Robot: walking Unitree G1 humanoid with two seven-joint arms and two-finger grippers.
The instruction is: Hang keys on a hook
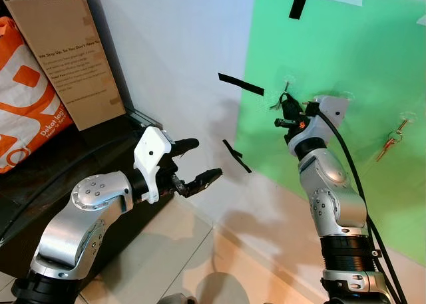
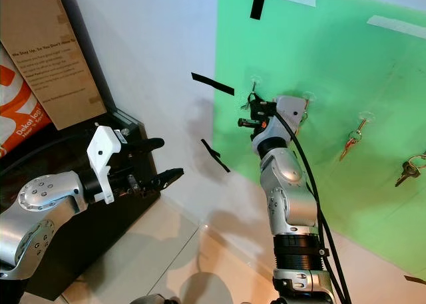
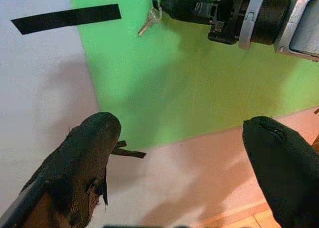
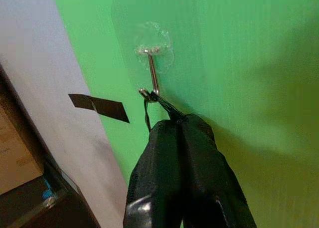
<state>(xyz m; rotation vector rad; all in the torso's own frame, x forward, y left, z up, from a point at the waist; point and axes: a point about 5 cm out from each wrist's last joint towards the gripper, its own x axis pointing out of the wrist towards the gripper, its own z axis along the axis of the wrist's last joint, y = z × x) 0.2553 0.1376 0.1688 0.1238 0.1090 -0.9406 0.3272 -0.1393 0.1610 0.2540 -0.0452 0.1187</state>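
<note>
My right gripper (image 1: pixel 287 106) is raised against the green board (image 1: pixel 373 64), shut on a key ring (image 4: pixel 148 95). The ring touches the lower end of a metal hook (image 4: pixel 152 72) held on a clear sticky pad; I cannot tell whether it hangs on the hook. In the left wrist view a silver key (image 3: pixel 149 21) dangles from the right fingers. My left gripper (image 1: pixel 198 161) is open and empty, held low to the left, apart from the board and pointing toward it.
More keys hang on other hooks to the right: a copper bunch (image 1: pixel 391 140) and another set (image 2: pixel 409 168). Black tape strips (image 1: pixel 240 84) mark the wall. A cardboard box (image 1: pixel 63 51) and an orange bag (image 1: pixel 23 108) rest on a dark cabinet (image 1: pixel 73 157) at left.
</note>
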